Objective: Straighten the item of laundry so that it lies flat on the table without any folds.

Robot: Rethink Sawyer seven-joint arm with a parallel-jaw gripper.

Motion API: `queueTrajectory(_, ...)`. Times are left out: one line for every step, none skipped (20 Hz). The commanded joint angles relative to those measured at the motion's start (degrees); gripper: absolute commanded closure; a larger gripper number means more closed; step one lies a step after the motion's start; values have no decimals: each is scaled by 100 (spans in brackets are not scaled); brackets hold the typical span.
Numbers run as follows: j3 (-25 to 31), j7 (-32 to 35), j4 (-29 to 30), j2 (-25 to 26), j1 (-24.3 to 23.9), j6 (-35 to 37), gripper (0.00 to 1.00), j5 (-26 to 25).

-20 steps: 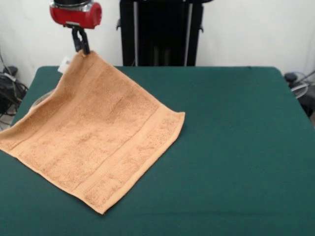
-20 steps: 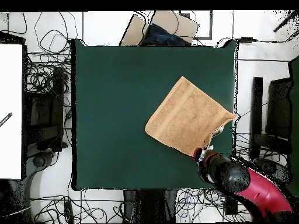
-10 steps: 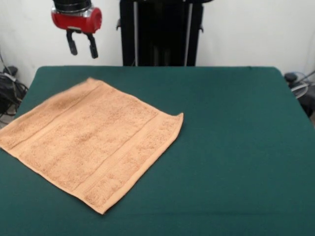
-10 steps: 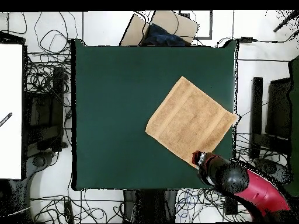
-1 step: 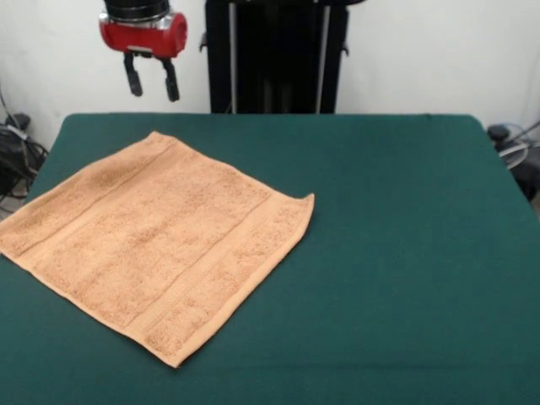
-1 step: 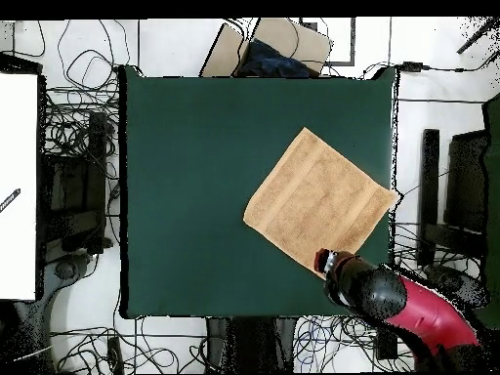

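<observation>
A roughly square peach-orange terry towel (image 5: 156,245) lies spread flat on the left part of the dark green, felt-like counter (image 5: 405,253), turned diamond-wise. Its looped pile looks nubbly, with smoother woven bands running parallel near two opposite edges. The leftmost corner seems to reach the counter's edge, though the front view cuts it off. The claw (image 5: 152,78) hangs from a red and black wrist above the far left edge, clear of the towel, its two dark fingers (image 5: 133,78) pointing down, parted and holding nothing.
</observation>
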Motion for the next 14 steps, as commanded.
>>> queueTrajectory(287,459,-84,-461,636,333,0,19)
queueTrajectory(337,467,-75,-571,701,364,0,91)
queueTrajectory(382,484,-51,-660,745,421,0,190)
queueTrajectory(392,505,-34,-736,795,465,0,257)
queueTrajectory(402,526,-17,-812,845,509,0,325)
queueTrajectory(389,551,-8,-858,895,542,0,379)
queueTrajectory(387,567,0,-870,924,512,0,418)
queueTrajectory(385,582,7,-883,954,482,0,457)
queueTrajectory(383,598,-4,-886,984,408,0,480)
queueTrajectory(357,595,-38,-875,1012,388,0,492)
queueTrajectory(318,588,-101,-879,1058,412,0,493)
queueTrajectory(301,576,-149,-886,1084,437,0,512)
queueTrajectory(287,568,-173,-889,1097,455,0,530)
queueTrajectory(280,560,-187,-882,1099,467,0,552)
